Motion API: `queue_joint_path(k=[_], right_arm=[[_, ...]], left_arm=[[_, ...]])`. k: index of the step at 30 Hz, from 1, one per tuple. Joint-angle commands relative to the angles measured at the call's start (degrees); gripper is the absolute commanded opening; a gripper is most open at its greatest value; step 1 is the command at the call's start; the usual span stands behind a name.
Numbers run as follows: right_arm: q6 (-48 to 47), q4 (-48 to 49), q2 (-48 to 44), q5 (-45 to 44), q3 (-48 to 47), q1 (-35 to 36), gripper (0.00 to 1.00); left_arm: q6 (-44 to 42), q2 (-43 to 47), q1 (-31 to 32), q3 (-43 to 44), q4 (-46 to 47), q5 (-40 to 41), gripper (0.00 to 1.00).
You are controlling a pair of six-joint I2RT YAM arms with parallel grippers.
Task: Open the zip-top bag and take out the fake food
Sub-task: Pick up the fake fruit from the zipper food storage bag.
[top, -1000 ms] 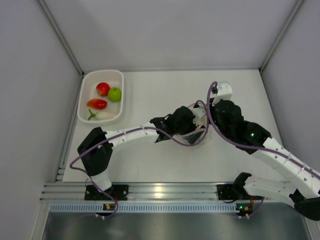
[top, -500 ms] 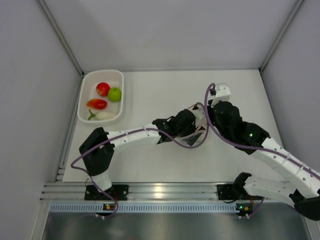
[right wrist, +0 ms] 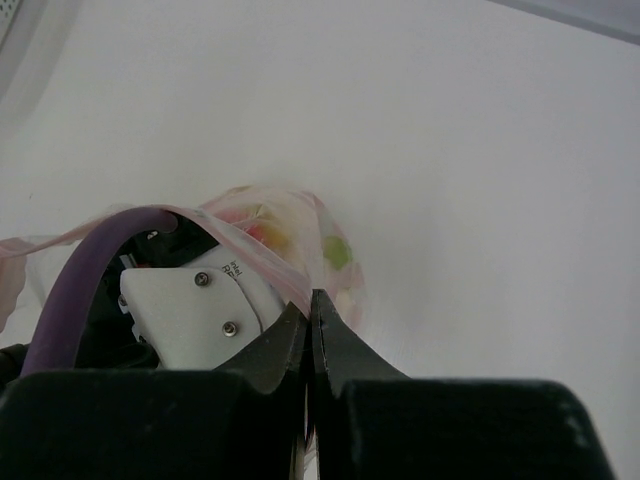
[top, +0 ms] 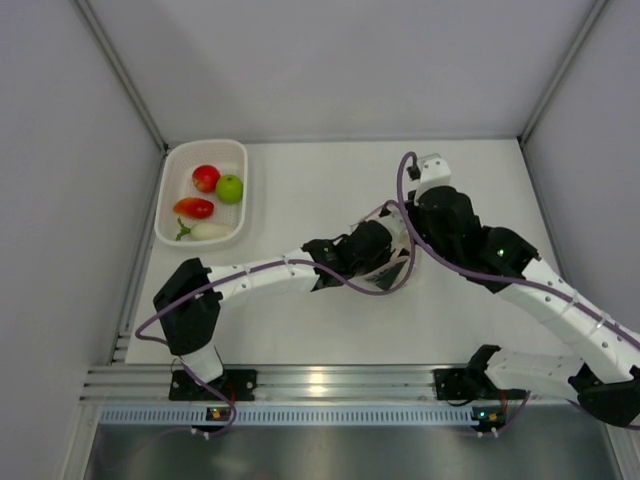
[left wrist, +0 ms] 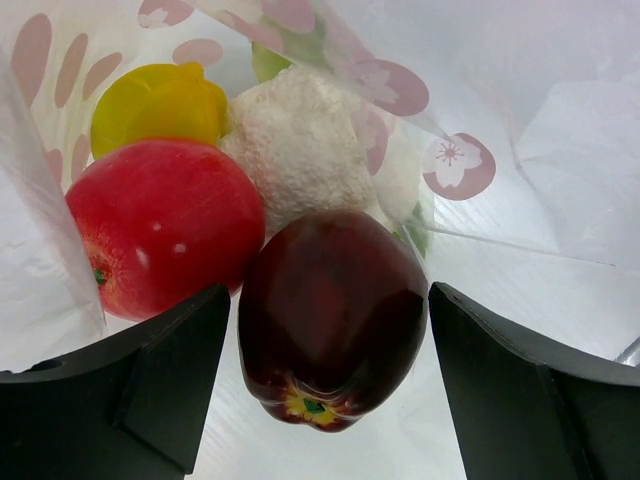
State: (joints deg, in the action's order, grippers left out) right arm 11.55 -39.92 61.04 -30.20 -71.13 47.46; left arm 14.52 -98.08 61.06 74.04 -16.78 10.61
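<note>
The zip-top bag (top: 398,262) lies at mid-table, clear with pink flower prints. My left gripper (left wrist: 328,335) is inside its mouth, open, with one finger on each side of a dark purple fruit (left wrist: 325,285) and small gaps to it. Behind that fruit lie a red fruit (left wrist: 160,235), a yellow piece (left wrist: 160,105) and a white rough piece (left wrist: 310,150). My right gripper (right wrist: 310,300) is shut on the bag's pinkish edge (right wrist: 265,262) and holds it up over the left wrist. In the top view the right gripper (top: 405,225) is just behind the left gripper (top: 372,248).
A white basket (top: 168,190) stands at the far left with a red fruit (top: 206,178), a green fruit (top: 230,188), an orange-red piece (top: 194,208) and a white radish (top: 207,231). Grey walls close the table's left, back and right sides.
My right arm has moved a little toward the back and left with the bag's edge in it. My left gripper has stayed in the bag's mouth.
</note>
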Motion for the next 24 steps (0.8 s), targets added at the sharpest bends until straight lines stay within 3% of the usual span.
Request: queue_joint_path(k=[1, 24], right_arm=[[-0.1, -1.6, 1.3, 3.6, -5.5, 1.7, 0.00], [-1.3, -5.1, 3.6, 3.5, -9.9, 1.8, 0.00]], left_arm=[[2.1, 0.3, 0.1, 1.2, -1.9, 1.2, 0.87], [5.4, -3.6, 0.1, 0.0, -2.8, 1.3, 0.90]])
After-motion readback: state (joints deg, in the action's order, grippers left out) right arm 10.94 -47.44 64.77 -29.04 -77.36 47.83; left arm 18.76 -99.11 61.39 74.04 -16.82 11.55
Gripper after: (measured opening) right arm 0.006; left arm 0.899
